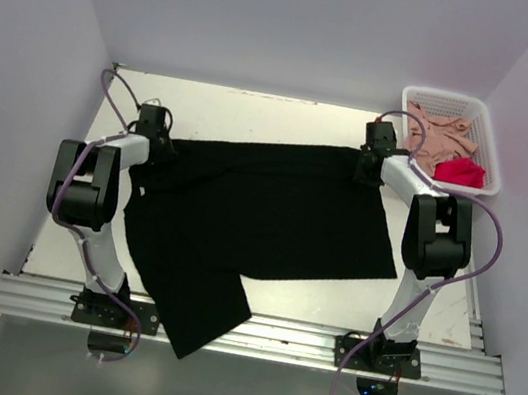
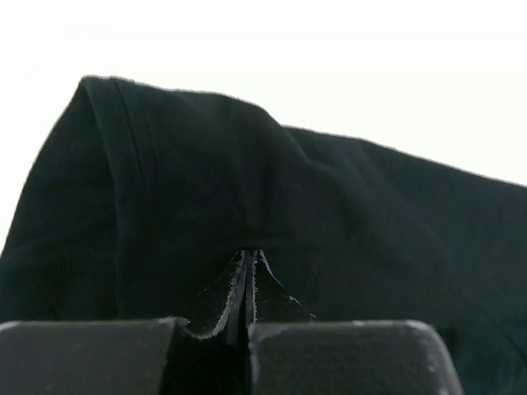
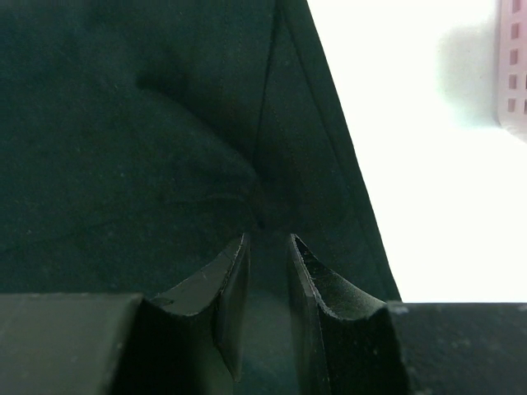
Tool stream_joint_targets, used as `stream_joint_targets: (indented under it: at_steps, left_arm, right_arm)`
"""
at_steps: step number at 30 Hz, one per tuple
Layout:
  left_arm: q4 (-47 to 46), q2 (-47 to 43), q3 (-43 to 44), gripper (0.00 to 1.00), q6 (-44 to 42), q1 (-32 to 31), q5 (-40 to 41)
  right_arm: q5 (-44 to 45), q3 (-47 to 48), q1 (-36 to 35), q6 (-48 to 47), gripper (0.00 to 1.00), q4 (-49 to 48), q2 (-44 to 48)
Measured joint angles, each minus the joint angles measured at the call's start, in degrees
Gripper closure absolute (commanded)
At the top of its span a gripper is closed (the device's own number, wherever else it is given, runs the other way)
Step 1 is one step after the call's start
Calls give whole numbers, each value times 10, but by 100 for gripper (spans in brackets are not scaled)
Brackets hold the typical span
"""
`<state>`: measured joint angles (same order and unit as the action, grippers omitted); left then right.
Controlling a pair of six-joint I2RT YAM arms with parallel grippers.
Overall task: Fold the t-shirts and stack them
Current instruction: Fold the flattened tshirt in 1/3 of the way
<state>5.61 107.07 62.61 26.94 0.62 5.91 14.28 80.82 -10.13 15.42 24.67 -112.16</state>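
Left gripper: jaws pressed together, pinching the black t-shirt at its upper-left edge.
Black t-shirt: spread across frame centre.
Right gripper: jaws part open, at the shirt's upper-right corner.
Basket: upper right, holding pink t-shirt and red t-shirt.

Item one, the black t-shirt: large, plain, lying opened out and mostly flat across the centre of the frame, long side running left to right. Both upper corners are puckered. One lobe trails down to lower centre-left.

Item two, the pink t-shirt: crumpled, upper right, in the white basket.

Item three, the red t-shirt: bunched, touching the pink one's lower right.
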Motion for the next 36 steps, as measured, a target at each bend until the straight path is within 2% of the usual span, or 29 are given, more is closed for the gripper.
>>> stream_joint_targets:
  at_steps: [6, 22, 36]
  left_arm:
    - [9, 30, 37, 100, 0, 0, 22]
    - [9, 32, 39, 100, 0, 0, 23]
    - [9, 32, 39, 100, -1, 0, 24]
  right_arm:
    - [0, 24, 0, -2, 72, -2, -14]
    - [0, 104, 0, -11, 76, 5, -74]
    - [2, 91, 1, -9, 74, 16, -80]
